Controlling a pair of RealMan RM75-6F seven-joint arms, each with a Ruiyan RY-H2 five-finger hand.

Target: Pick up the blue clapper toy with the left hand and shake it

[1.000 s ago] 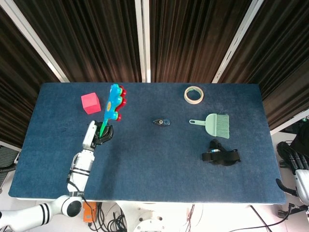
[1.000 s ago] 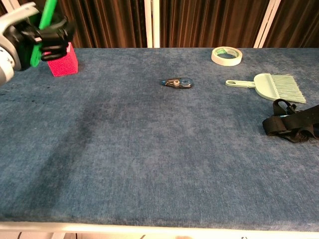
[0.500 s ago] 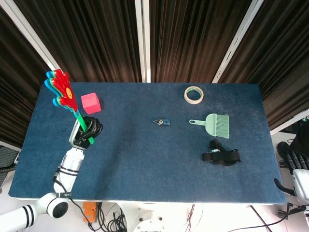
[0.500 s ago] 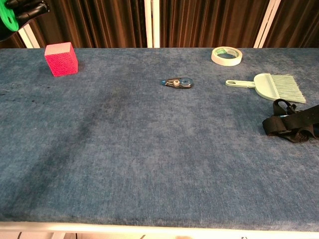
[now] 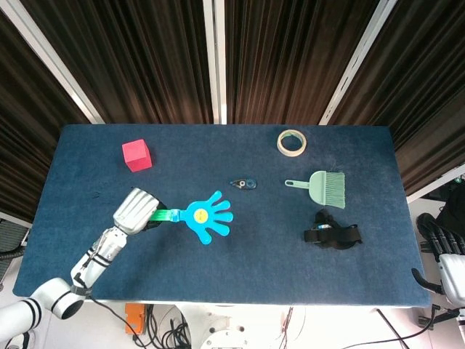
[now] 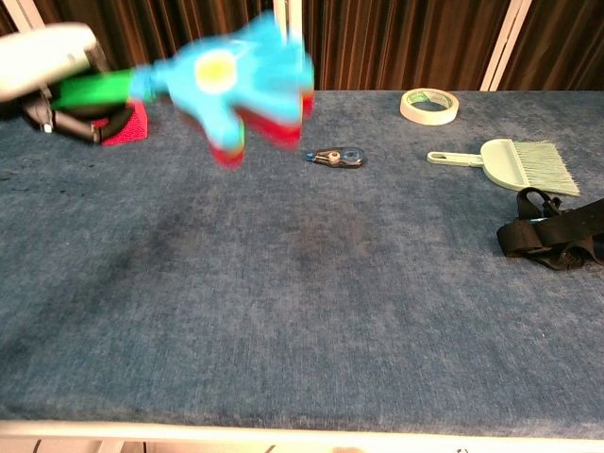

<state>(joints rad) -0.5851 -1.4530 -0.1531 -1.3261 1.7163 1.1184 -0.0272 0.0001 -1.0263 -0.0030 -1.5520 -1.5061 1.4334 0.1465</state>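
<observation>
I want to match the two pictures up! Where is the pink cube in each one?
Head view: the pink cube sits on the table near its far left corner, clear of the left hand.
Chest view: only part of the pink cube shows at upper left, behind the left hand and the blurred clapper toy.
Shared landmark: the tape roll at the far edge.

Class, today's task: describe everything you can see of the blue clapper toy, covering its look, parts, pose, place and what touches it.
The blue clapper toy is a hand-shaped, plastic-looking paddle with a yellow disc at its palm, red layers beneath and a green handle. The left hand grips that handle. The toy is held above the table, pointing to the right, fingers spread. The chest view shows it blurred in motion.
</observation>
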